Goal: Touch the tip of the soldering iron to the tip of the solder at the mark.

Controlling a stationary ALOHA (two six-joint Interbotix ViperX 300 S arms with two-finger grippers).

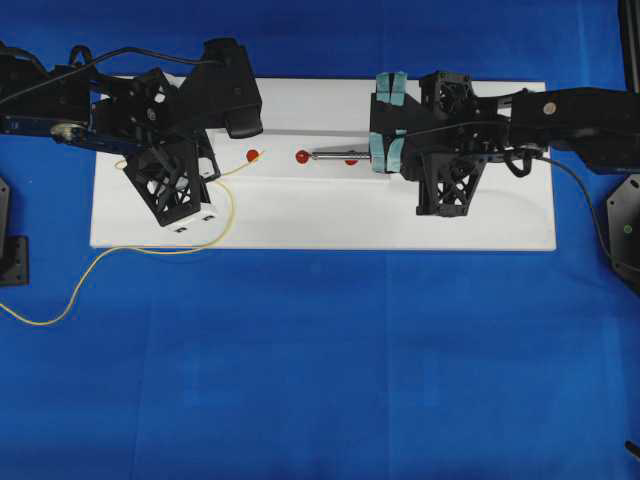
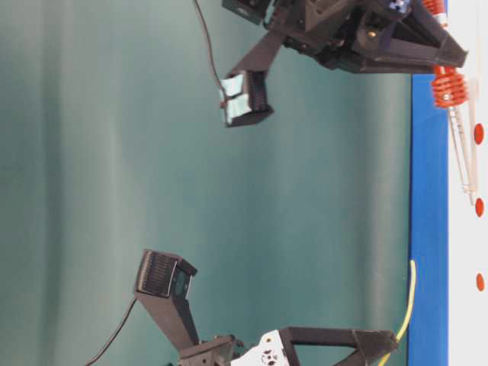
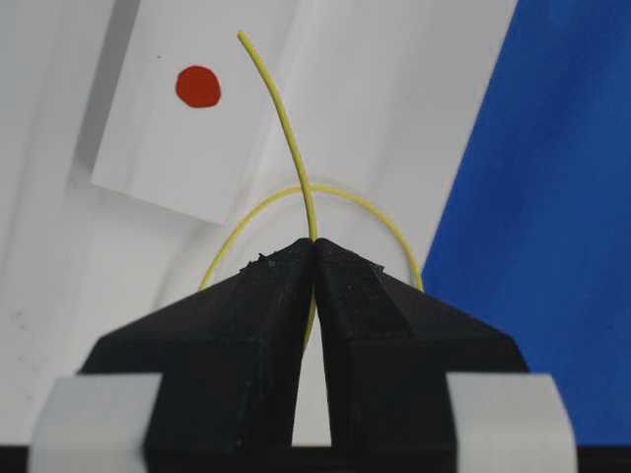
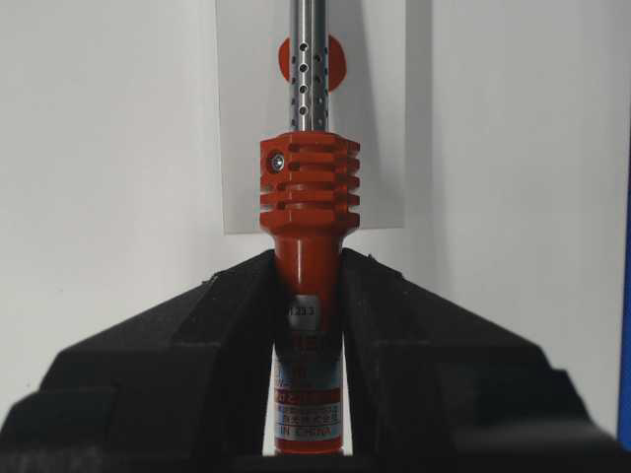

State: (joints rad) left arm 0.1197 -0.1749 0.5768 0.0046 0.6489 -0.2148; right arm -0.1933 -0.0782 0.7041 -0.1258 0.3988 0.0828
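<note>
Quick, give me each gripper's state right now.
Left gripper: closed, pinching the solder.
Right gripper: closed on the soldering iron, gripping its red-orange handle.

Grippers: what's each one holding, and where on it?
Left gripper pinches the solder a short way behind its free tip. Right gripper clamps the soldering iron by its red-orange handle.

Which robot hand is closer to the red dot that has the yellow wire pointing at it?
Left. The left gripper holds the solder right beside that red dot. The right gripper sits farther away, holding the soldering iron.
</note>
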